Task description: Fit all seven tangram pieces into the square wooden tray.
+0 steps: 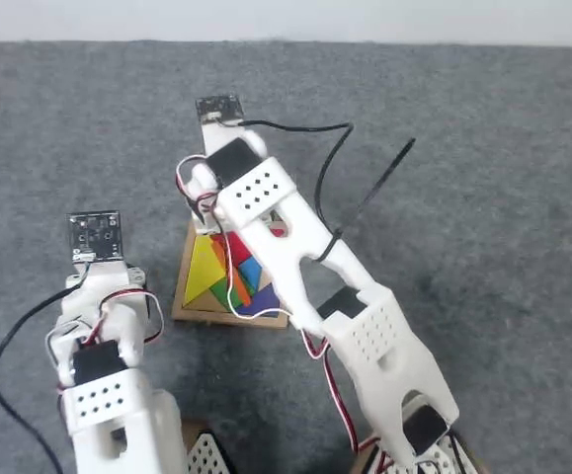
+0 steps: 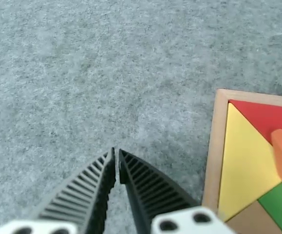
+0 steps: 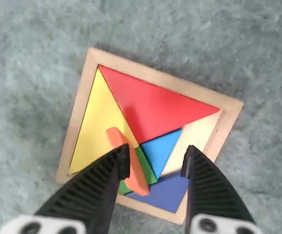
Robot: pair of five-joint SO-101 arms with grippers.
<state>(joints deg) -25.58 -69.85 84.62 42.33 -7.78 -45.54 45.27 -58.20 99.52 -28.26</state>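
The square wooden tray point(image 3: 170, 84) lies on grey carpet and holds a red triangle point(image 3: 150, 105), a yellow triangle point(image 3: 99, 122), a blue triangle point(image 3: 160, 148), a green piece and a dark blue piece point(image 3: 167, 190). An orange piece point(image 3: 127, 163) lies tilted on top of the yellow and green ones. A patch of bare wood point(image 3: 199, 134) shows beside the blue triangle. My right gripper point(image 3: 155, 158) hangs open over the tray, one finger right beside the orange piece. My left gripper point(image 2: 117, 158) is shut and empty over the carpet, beside the tray's rim point(image 2: 221, 126).
In the high view the right arm point(image 1: 266, 212) stretches over the tray point(image 1: 206, 314), and the left arm point(image 1: 103, 326) stands at the near left. Grey carpet lies open all around the tray.
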